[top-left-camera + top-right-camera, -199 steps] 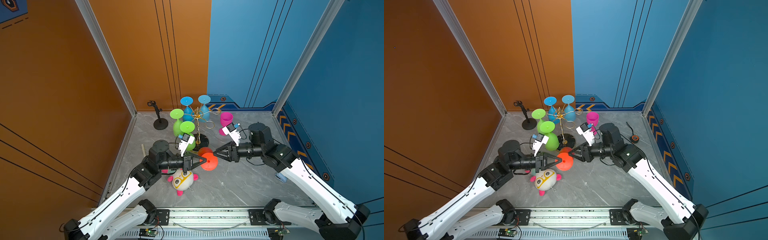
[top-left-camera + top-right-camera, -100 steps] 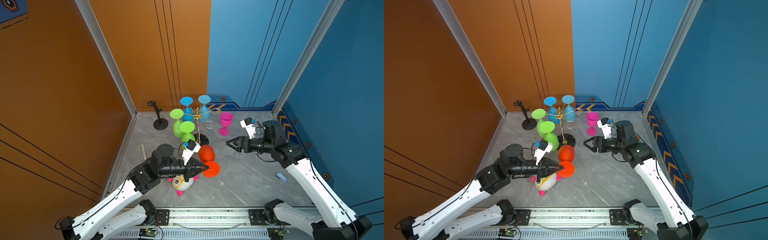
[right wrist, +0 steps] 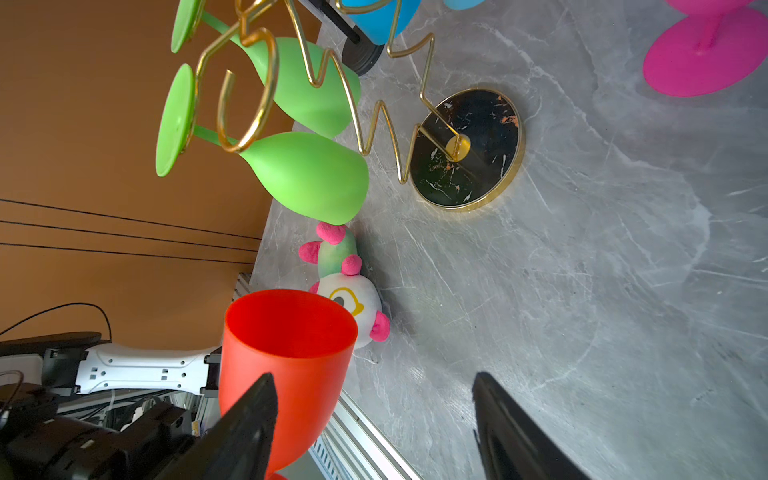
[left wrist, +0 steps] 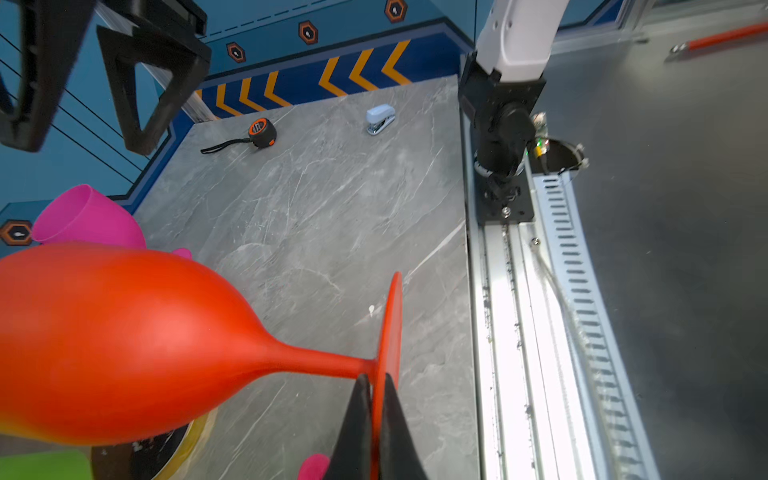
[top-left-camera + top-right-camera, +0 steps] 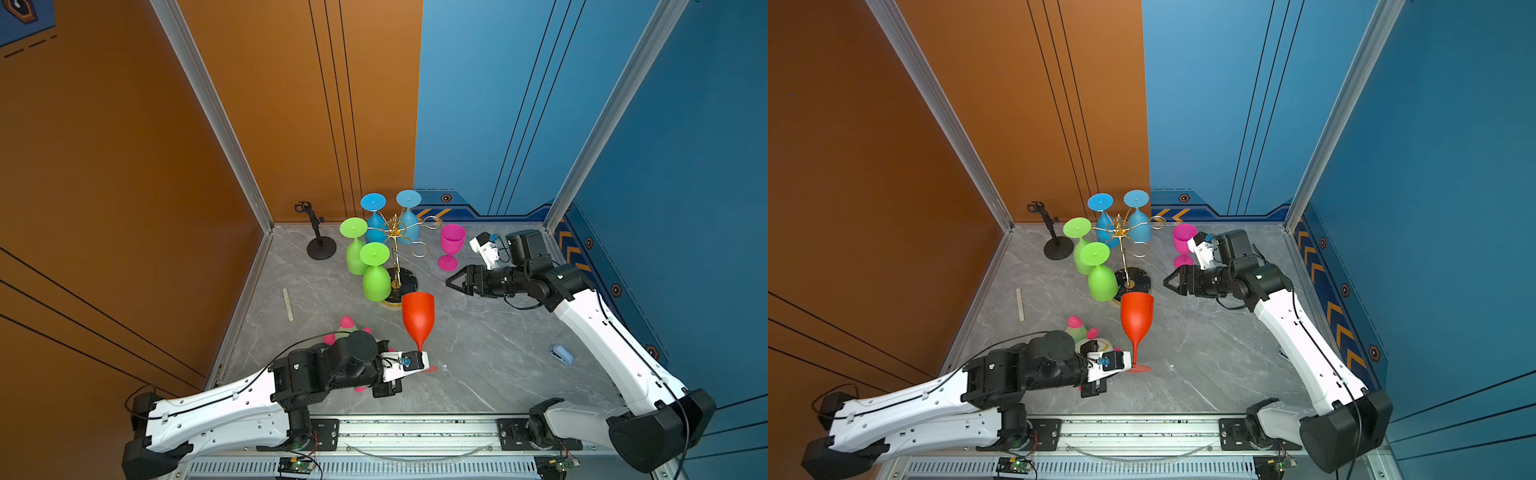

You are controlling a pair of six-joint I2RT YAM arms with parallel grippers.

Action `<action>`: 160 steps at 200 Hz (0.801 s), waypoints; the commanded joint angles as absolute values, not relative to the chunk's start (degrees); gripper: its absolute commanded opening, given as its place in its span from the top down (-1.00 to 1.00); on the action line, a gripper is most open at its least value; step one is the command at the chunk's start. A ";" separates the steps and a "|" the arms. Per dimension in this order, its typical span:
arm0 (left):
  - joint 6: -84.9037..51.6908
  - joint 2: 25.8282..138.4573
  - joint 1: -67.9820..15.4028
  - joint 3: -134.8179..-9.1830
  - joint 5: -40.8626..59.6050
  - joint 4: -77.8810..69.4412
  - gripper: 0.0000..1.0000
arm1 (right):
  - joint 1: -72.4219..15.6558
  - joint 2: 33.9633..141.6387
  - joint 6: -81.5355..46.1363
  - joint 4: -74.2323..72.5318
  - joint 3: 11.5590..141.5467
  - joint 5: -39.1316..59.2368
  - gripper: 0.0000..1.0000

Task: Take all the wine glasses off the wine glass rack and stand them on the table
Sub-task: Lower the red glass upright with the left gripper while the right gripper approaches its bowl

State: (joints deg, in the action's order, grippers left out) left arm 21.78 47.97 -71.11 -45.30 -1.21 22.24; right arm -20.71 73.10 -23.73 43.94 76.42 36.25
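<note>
While left pincer (image 4: 375, 384) grips red wine glass (image 5: 417, 318), right pincer (image 5: 451, 283) gapes

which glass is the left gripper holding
The red glass, foot pinched by the left gripper; green glasses and blue glasses hang on the rack, the pink glass stands alone.

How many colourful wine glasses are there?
6. Hanging upside down on the gold rack: two blue glasses, two green glasses. A pink glass stands on the table beside the rack. The left gripper holds a red glass upright by its foot. None seems hidden.
</note>
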 commanded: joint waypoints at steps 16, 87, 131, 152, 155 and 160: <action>42.26 47.50 -74.79 -39.55 -19.61 19.73 1.00 | -21.68 76.03 -21.73 48.29 81.88 36.53 -0.49; 60.80 42.41 -77.30 -31.28 -30.50 11.26 1.00 | -28.34 83.49 -19.40 52.70 89.38 36.34 -0.30; 69.76 42.58 -77.78 -27.74 -35.46 5.91 1.00 | -31.19 86.91 -18.06 54.55 92.19 36.77 -0.18; 72.60 43.13 -77.82 -26.78 -37.60 3.30 1.00 | -31.71 87.69 -17.85 54.94 92.75 36.78 -0.10; 72.94 43.27 -77.81 -26.69 -37.98 2.99 1.00 | -31.71 87.79 -17.80 55.03 92.81 36.74 -0.08; 73.44 43.37 -77.81 -26.53 -38.46 2.55 1.00 | -31.77 87.97 -17.82 55.19 92.89 36.82 -0.04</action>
State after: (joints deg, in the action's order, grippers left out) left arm 67.88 43.03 -77.08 -27.38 -33.61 7.79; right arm -31.27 87.50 -19.16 52.66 90.61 36.16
